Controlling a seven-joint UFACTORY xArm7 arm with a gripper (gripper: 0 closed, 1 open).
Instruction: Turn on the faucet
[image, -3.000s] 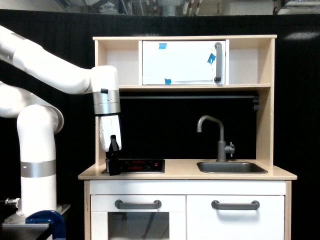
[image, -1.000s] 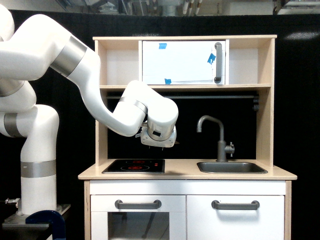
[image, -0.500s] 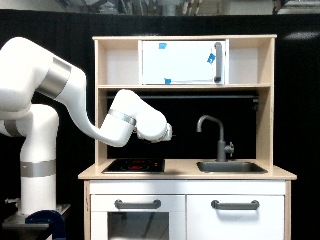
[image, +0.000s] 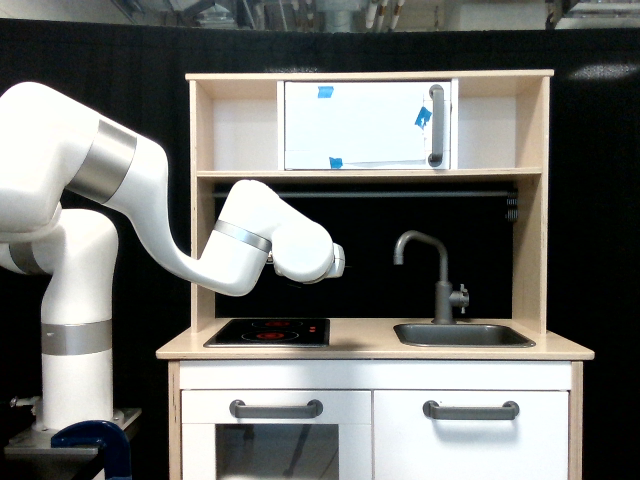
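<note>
The faucet (image: 441, 280) is a dark grey upright pipe with a hooked spout. It stands behind the sink (image: 463, 334) on the exterior view's right, with its small side knob (image: 460, 296) low on the pipe. My white arm reaches in from the left. Its wrist (image: 305, 255) hangs above the stovetop (image: 268, 332), well left of the faucet and about level with the spout. The gripper points away behind the wrist, so its fingers are hidden. Nothing shows in its hold.
The toy kitchen has a wooden counter (image: 370, 349) and a shelf with a dark rail (image: 400, 194) just above the wrist. A white cabinet door (image: 365, 125) sits higher up. Two grey bar handles (image: 471, 409) are on the lower fronts.
The arm swung from the stove's left edge, up and right over the stovetop. The wrist turned so the gripper no longer shows. In the last half second it barely moved.
</note>
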